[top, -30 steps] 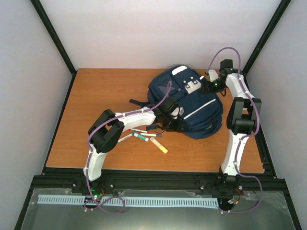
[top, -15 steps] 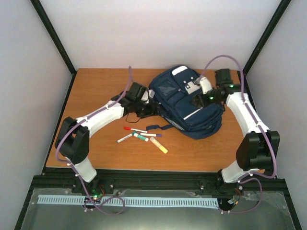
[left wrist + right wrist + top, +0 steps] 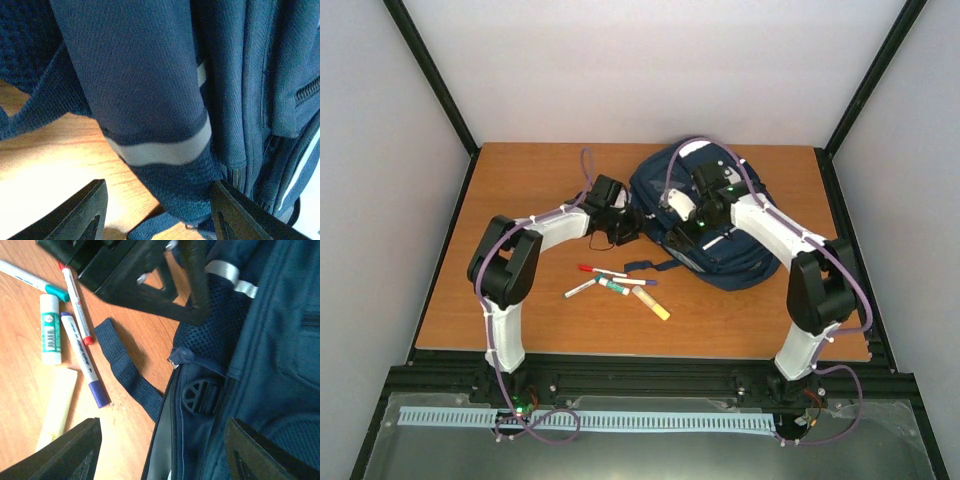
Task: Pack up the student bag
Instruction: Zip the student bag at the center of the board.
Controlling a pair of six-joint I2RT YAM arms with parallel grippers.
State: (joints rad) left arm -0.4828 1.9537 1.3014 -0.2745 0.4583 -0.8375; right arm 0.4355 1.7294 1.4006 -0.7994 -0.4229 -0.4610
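The student bag [image 3: 752, 255] is a navy backpack lying flat at the table's back right. My left gripper [image 3: 636, 226] is open at the bag's left edge. In the left wrist view [image 3: 157, 216] its jaws stand on either side of a padded strap end with a white stripe [image 3: 160, 150], without closing on it. My right gripper [image 3: 677, 222] reaches over the bag to its left front. In the right wrist view [image 3: 165, 460] it is open and empty above the bag's zip edge, near a zip pull [image 3: 179, 357] and a black buckle [image 3: 197, 392].
A red marker [image 3: 603, 270], a blue marker [image 3: 632, 282], a white marker [image 3: 581, 288], a glue stick [image 3: 613, 286] and a yellow stick [image 3: 652, 302] lie on the wood in front of the bag. A loose navy strap [image 3: 125, 371] trails beside them.
My right gripper has swung from the bag's back right across to its left front. My left gripper went from the bag's front to its left edge and now stays there.
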